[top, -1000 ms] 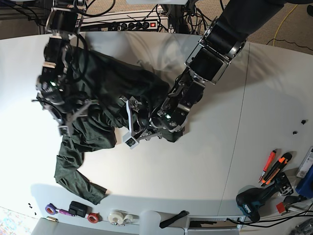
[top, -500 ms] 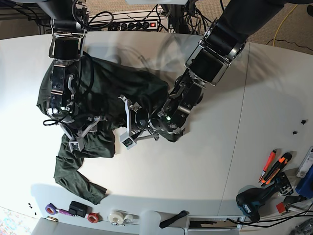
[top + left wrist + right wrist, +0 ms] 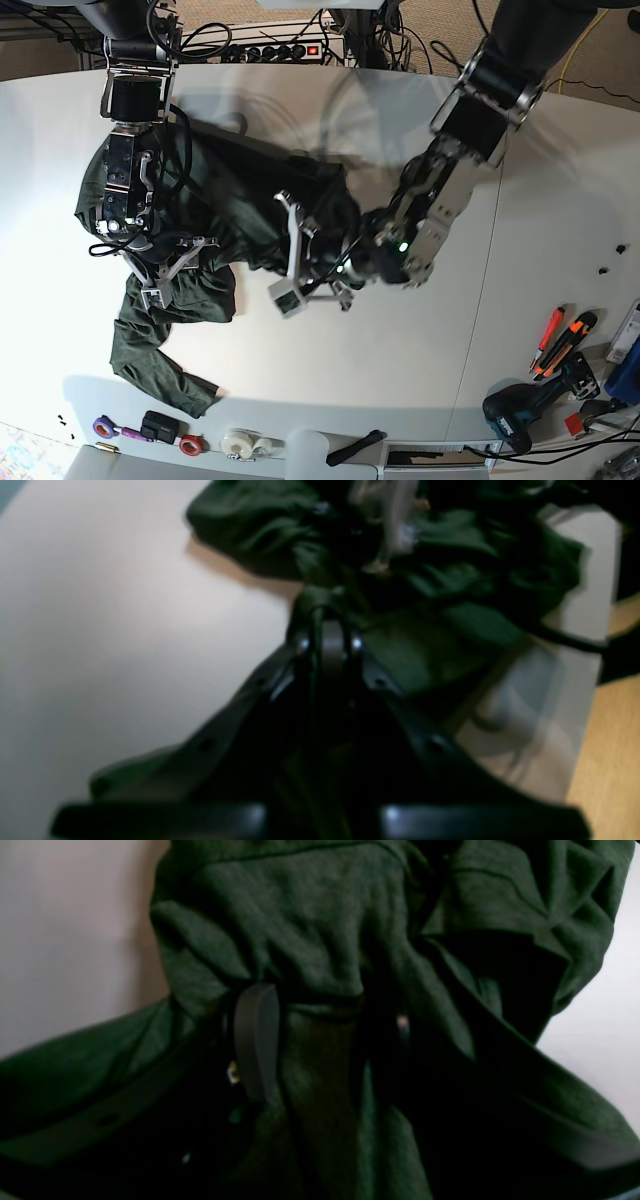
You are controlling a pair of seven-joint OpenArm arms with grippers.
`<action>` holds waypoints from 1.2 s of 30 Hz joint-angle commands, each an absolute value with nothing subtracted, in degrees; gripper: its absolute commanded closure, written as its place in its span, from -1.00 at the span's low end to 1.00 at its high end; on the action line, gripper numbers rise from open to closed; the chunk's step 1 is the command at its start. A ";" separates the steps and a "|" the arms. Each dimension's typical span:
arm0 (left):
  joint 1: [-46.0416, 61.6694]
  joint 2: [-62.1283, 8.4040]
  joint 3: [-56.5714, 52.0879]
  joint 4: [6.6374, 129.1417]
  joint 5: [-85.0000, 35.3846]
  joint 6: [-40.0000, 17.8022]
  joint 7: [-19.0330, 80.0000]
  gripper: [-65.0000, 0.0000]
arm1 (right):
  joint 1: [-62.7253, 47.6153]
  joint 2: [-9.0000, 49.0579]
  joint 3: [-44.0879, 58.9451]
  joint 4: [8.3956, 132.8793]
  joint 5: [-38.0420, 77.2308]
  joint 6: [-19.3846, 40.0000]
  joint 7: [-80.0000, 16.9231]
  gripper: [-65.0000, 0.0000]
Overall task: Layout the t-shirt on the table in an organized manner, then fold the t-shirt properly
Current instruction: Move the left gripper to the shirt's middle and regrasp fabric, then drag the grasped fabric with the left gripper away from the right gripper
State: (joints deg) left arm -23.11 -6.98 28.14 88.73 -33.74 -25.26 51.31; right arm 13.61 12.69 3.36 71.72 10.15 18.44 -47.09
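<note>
No text, label, brand, number or sign can be read in any of the 3 views. The tools [image 3: 562,342] at the lower right of the base view are too small to show any lettering.

t-shirt [image 3: 215,200] bunched on table [image 3: 400,340]

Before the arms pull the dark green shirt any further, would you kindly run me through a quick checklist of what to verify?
1. Left gripper shut on a fold of the dark green heathered knit t-shirt: ok.
2. Right gripper has cloth between its fingers, jaws wide: grip cannot tell.
3. Shirt laid flat on the white smooth table: not ok, bunched.
4. Sleeve free of tape rolls: ok.
5. Collar and hem located: cannot tell.
</note>
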 commanded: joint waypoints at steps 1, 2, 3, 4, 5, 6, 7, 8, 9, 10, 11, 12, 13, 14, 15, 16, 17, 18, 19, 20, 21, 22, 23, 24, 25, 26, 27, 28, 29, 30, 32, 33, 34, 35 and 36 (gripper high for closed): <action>-23.18 -7.62 27.88 91.61 -34.92 -25.56 50.83 1.00 | 13.15 13.17 3.44 71.11 7.84 18.13 -52.07 0.13; -21.69 -8.38 27.88 93.27 -35.05 -25.56 51.07 1.00 | 13.15 13.17 3.44 71.11 7.84 18.13 -52.10 0.13; -20.23 -9.10 27.83 94.94 -35.03 -25.56 51.13 1.00 | 13.15 13.17 3.44 71.11 7.84 18.13 -52.10 0.13; -18.74 -9.80 27.83 96.51 -35.00 -25.56 51.13 1.00 | 13.15 13.17 3.44 71.11 7.84 18.13 -52.10 0.13; -17.26 -10.50 27.83 98.06 -34.96 -25.56 51.16 1.00 | 13.15 13.17 3.44 71.11 7.84 18.13 -52.10 0.13; -15.79 -11.22 27.73 99.66 -34.85 -25.56 51.20 1.00 | 13.15 13.17 3.44 71.11 7.84 18.15 -52.10 0.13; -14.28 -11.79 27.46 101.27 -34.70 -25.56 51.27 1.00 | 13.15 13.17 3.44 71.11 7.84 18.13 -52.10 0.13; -12.84 -12.47 26.96 102.91 -34.72 -25.56 51.24 1.00 | 13.15 13.15 3.44 71.11 7.84 18.13 -52.10 0.13; -11.40 -13.02 26.26 104.57 -34.70 -25.56 51.27 1.00 | 13.15 13.15 3.44 71.11 7.81 18.13 -52.12 0.13; -9.93 -13.58 25.36 106.21 -34.74 -25.56 51.27 1.00 | 13.15 13.17 3.44 71.11 7.70 18.13 -52.10 0.13; -8.45 -14.04 24.23 107.83 -34.70 -25.56 51.33 1.00 | 13.15 13.17 3.44 71.11 7.44 18.13 -52.10 0.13; -6.92 -14.48 22.92 109.45 -34.74 -25.56 51.42 1.00 | 13.15 13.17 3.44 71.11 7.42 18.13 -52.12 0.13; -5.37 -14.74 21.34 111.00 -34.74 -25.56 51.53 1.00 | 13.15 13.17 3.44 71.11 7.42 18.13 -52.12 0.13; -3.79 -14.96 19.70 112.40 -34.74 -25.56 51.48 1.00 | 13.15 13.15 3.44 71.11 7.44 18.13 -52.10 0.13; -2.15 -15.16 17.96 113.75 -34.74 -25.56 51.53 1.00 | 13.15 13.17 3.44 71.11 7.44 18.13 -52.10 0.13; -0.51 -15.35 16.16 115.02 -34.76 -25.56 51.51 1.00 | 13.15 13.17 3.44 71.11 7.44 18.13 -52.10 0.13; 1.13 -15.44 14.37 116.09 -34.76 -25.56 51.55 1.00 | 13.15 13.17 3.44 71.11 7.44 18.13 -52.10 0.13; 2.79 -15.42 12.51 117.03 -34.79 -25.56 51.70 1.00 | 13.15 13.17 3.44 71.11 7.44 18.13 -52.10 0.13; 4.40 -15.42 10.76 117.86 -34.79 -25.56 51.70 1.00 | 13.15 13.17 3.44 71.11 7.44 18.13 -52.10 0.13; 6.07 -15.42 9.15 118.52 -34.79 -25.58 51.70 1.00 | 13.15 13.17 3.44 71.11 7.44 18.13 -52.10 0.13; 7.60 -15.42 7.73 119.00 -34.79 -25.58 51.70 1.00 | 13.15 13.17 3.44 71.11 7.44 18.13 -52.10 0.13; 9.06 -15.42 6.46 119.28 -34.79 -25.58 51.70 1.00 | 13.15 13.17 3.44 71.11 7.44 18.13 -52.10 0.13; 10.41 -15.42 5.43 119.31 -34.81 -25.65 51.72 1.00 | 13.15 13.17 3.44 71.11 7.44 18.13 -52.10 0.13; 11.66 -15.42 4.62 119.28 -34.79 -26.28 51.72 1.00 | 13.15 13.17 3.44 71.11 7.44 18.13 -52.10 0.13; 12.88 -15.42 4.03 119.28 -34.81 -27.46 51.90 1.00 | 13.15 13.17 3.44 71.11 7.44 18.13 -52.10 0.13; 13.89 -15.42 3.70 119.28 -35.03 -28.73 52.14 0.90 | 13.15 13.17 3.44 71.11 7.44 18.13 -52.10 0.13; 14.85 -15.42 3.57 119.28 -35.53 -29.50 52.38 0.65 | 13.15 13.17 3.44 71.11 7.44 18.13 -52.07 0.13; 15.64 -15.42 3.57 119.28 -36.34 -29.71 52.66 0.38 | 13.15 13.17 3.44 71.11 7.44 18.13 -52.07 0.13; 16.27 -15.42 3.57 119.28 -37.23 -29.65 52.71 0.15 | 13.15 13.17 3.44 71.11 7.44 18.13 -52.07 0.13; 16.60 -15.42 3.57 119.28 -37.85 -29.43 52.71 0.00 | 13.15 13.17 3.44 71.11 7.44 18.13 -52.07 0.13; 16.62 -15.42 3.55 119.31 -37.98 -28.10 52.49 -0.04 | 13.15 13.17 3.44 71.11 7.44 18.13 -52.07 0.13; 16.34 -15.42 3.55 119.35 -37.93 -28.12 51.83 -0.04 | 13.15 13.17 3.44 71.11 7.42 18.13 -52.10 0.13; 15.97 -15.40 3.55 119.39 -37.91 -28.12 50.89 -0.04 | 13.15 13.17 3.44 71.11 7.44 18.13 -52.10 0.13; 15.51 -15.40 3.55 119.46 -37.95 -28.10 49.41 -0.04 | 13.15 13.17 3.44 71.11 7.44 18.13 -52.07 0.13; 14.94 -15.38 3.57 119.46 -37.98 -27.66 47.66 -0.04 | 13.15 13.17 3.44 71.13 7.44 18.15 -52.07 0.13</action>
State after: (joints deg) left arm 15.49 -15.25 3.68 118.24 -36.84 -27.86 48.97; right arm 13.54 12.67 3.36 71.72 9.72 18.41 -47.07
